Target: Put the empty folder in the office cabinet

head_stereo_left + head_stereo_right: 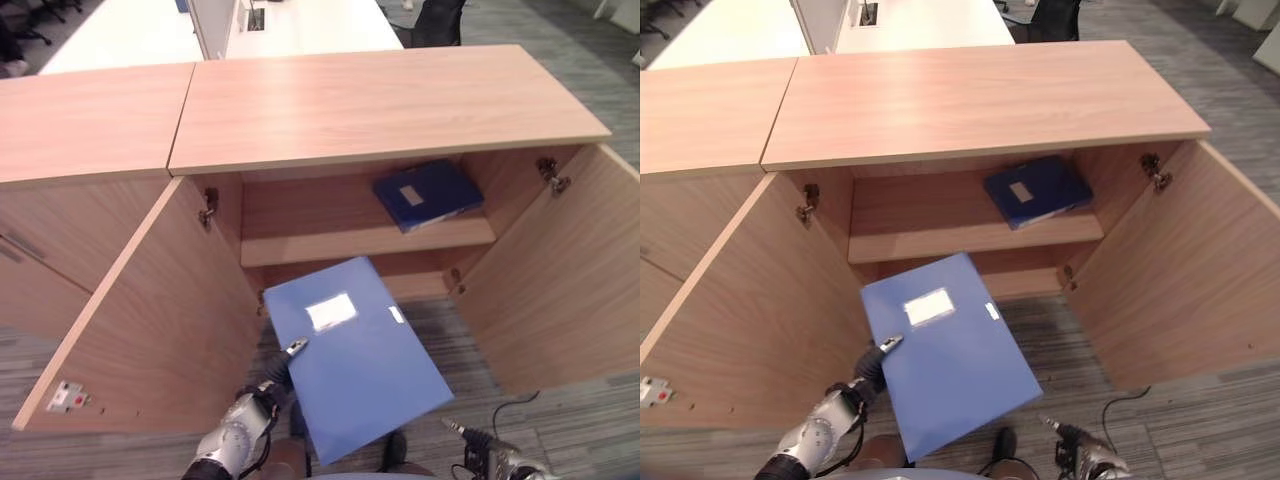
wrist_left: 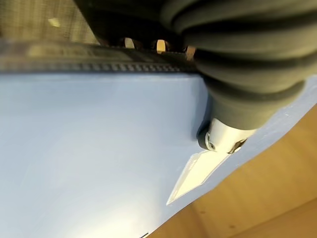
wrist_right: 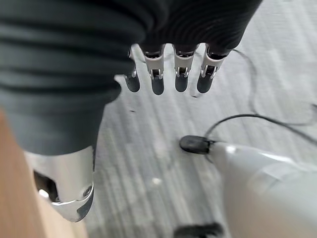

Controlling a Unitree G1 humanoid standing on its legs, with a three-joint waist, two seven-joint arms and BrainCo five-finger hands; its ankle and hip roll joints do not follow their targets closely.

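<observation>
A blue folder [image 1: 355, 355] is pinched at its edge by the left hand [image 1: 280, 372], its long axis aimed at the open cabinet [image 1: 370, 240] ahead; the right hand [image 3: 168, 74] hangs relaxed, empty.
</observation>
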